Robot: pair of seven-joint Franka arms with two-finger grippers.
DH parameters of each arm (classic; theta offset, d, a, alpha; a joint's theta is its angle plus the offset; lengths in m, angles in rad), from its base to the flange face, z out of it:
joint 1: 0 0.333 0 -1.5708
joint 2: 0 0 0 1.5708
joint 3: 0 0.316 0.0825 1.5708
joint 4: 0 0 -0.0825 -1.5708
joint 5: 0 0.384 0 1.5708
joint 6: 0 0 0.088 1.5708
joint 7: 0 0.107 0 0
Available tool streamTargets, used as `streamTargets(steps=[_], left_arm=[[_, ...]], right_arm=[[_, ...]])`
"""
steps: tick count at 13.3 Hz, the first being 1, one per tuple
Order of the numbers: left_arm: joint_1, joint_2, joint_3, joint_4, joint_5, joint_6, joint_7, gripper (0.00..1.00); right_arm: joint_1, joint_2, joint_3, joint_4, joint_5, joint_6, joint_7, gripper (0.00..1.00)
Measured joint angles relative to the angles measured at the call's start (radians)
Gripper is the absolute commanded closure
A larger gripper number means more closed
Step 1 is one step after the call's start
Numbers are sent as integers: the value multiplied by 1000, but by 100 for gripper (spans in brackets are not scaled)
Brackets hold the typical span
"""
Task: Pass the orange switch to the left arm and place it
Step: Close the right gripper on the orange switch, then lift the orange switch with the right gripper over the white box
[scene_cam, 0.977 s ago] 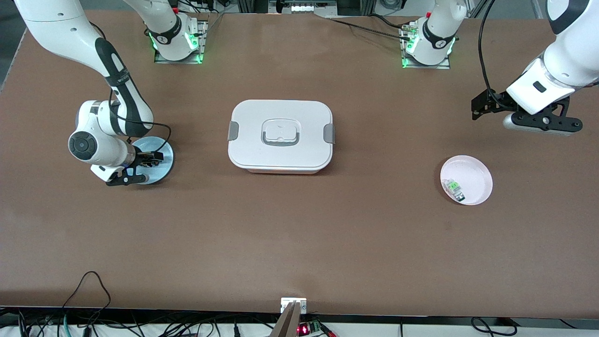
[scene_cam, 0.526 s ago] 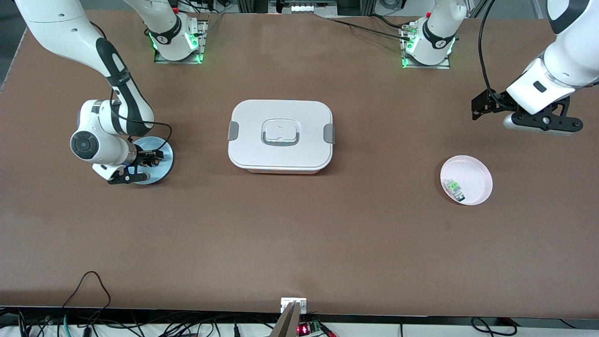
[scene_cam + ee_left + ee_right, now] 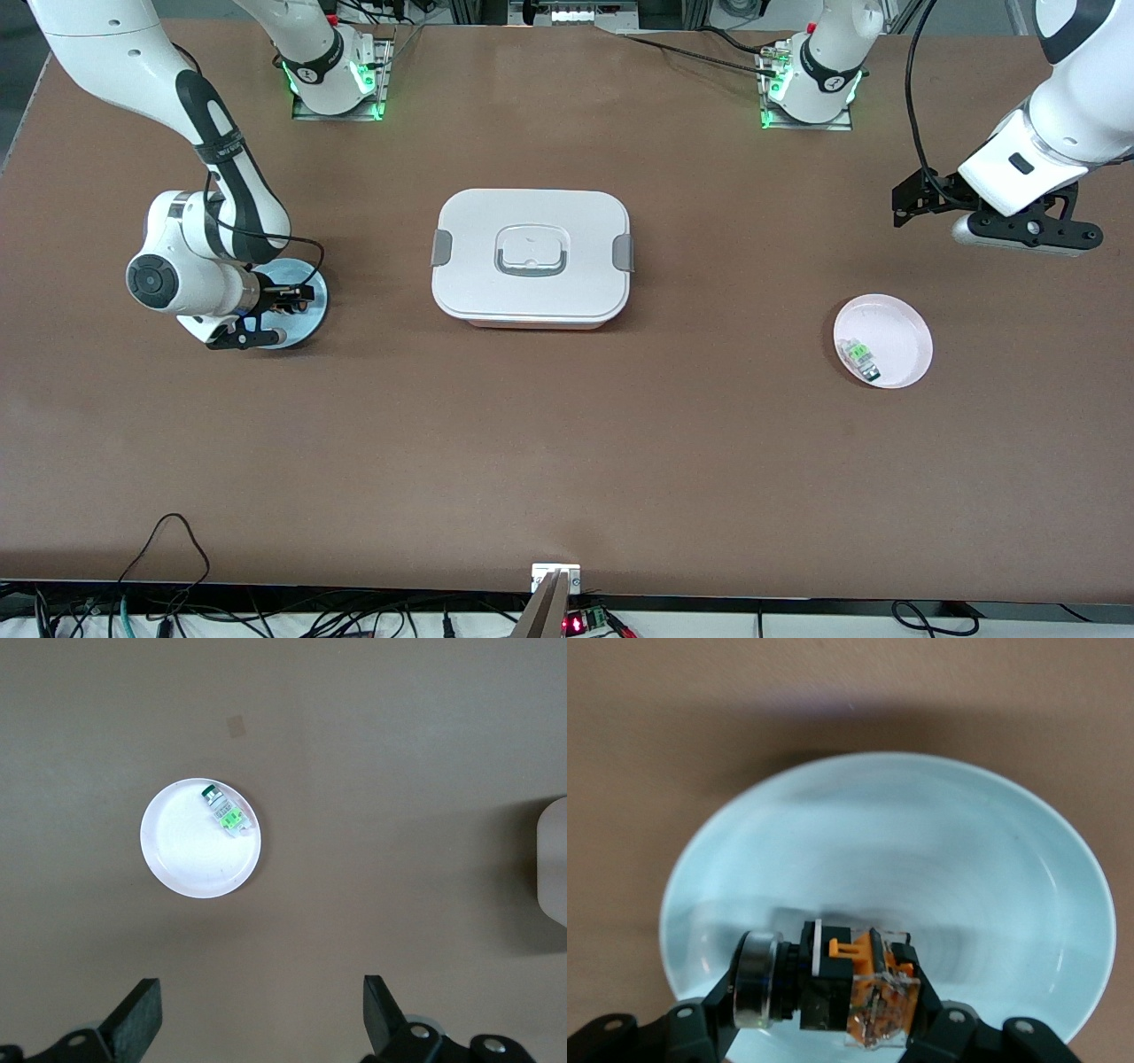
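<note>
The orange switch, black-bodied with an orange face and a metal ring end, sits between my right gripper's fingers. That gripper is shut on it, low over the round pale blue plate toward the right arm's end of the table. The plate fills the right wrist view. My left gripper is open and empty, up in the air over bare table at the left arm's end, and the arm waits. Its fingers stand wide apart. The white lidded box stands mid-table between the arms.
A pink plate holding a small green-and-clear component lies toward the left arm's end. Both show in the left wrist view, the plate and the component. The box's edge shows there too. Cables hang along the table's front edge.
My right wrist has shifted slightly toward the right arm's end while the gripper stays over the blue plate. The left arm has not moved.
</note>
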Motion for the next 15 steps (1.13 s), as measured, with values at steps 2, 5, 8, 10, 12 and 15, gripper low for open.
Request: streamTargets(steps=[2,5,8,10,12,15], left_arm=[[0,0,0,0,0,0,0,0],[0,0,0,0,0,0,0,0],[0,0,0,0,0,0,0,0],[0,0,0,0,0,0,0,0],[0,0,0,0,0,0,0,0],[0,0,0,0,0,0,0,0]], right_arm=[[0,-26,16,38,0,-39,0,67],[1,-99,36,103,1,-158,0,67],[0,-172,51,192,5,-301,0,67],[0,-204,77,273,33,-408,0,67],[2,-225,114,363,99,-501,9,68],[2,-244,167,468,215,-597,13,70]])
